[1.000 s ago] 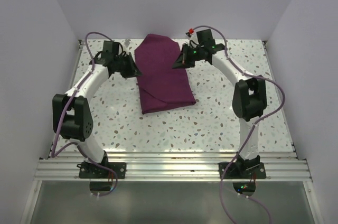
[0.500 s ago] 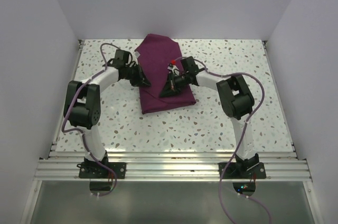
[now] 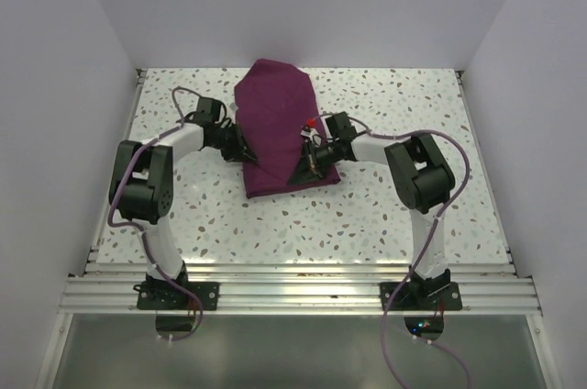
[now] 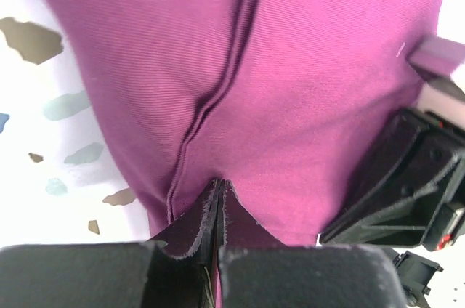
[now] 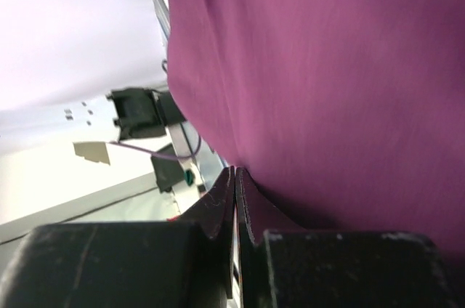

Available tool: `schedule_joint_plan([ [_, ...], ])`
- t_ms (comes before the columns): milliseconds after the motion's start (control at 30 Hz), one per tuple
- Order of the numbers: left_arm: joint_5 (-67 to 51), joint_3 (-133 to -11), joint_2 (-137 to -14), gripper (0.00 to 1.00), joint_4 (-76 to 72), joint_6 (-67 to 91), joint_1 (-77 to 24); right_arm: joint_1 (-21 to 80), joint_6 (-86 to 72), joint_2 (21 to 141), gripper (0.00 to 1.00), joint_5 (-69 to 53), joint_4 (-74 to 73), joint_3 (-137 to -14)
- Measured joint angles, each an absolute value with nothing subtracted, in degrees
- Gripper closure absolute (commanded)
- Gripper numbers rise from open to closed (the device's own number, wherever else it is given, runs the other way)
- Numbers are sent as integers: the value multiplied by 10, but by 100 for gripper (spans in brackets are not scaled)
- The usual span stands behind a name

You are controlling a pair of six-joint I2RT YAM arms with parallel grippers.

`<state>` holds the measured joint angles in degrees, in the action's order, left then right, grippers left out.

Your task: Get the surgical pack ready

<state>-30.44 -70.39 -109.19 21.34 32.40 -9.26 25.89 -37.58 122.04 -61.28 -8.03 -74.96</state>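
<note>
The large dark maroon fabric surgical pack is lying folded near the speckled table's far edge. The left gripper and right gripper are touching its sides, fully closed. Preparation is seemingly just beginning.

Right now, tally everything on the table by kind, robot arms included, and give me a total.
Maroon drape: 1
Robot arms: 2, the left arm and the right arm
Total: 3
</note>
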Motion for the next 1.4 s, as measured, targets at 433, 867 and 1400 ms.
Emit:
schedule_joint_plan([
  [433, -289, -698, -1062, 93, 244, 292, -74, 256, -330, 1123, 100, -543, -155, -748],
  [867, -306, -860, -1147, 78, 178, 285, -65, 168, -378, 1410, 99, -460, -112, -1202],
  [1400, -344, -891, -1287, 78, 88, 342, -28, 147, -436, 1589, 95, -441, -109, -1340],
])
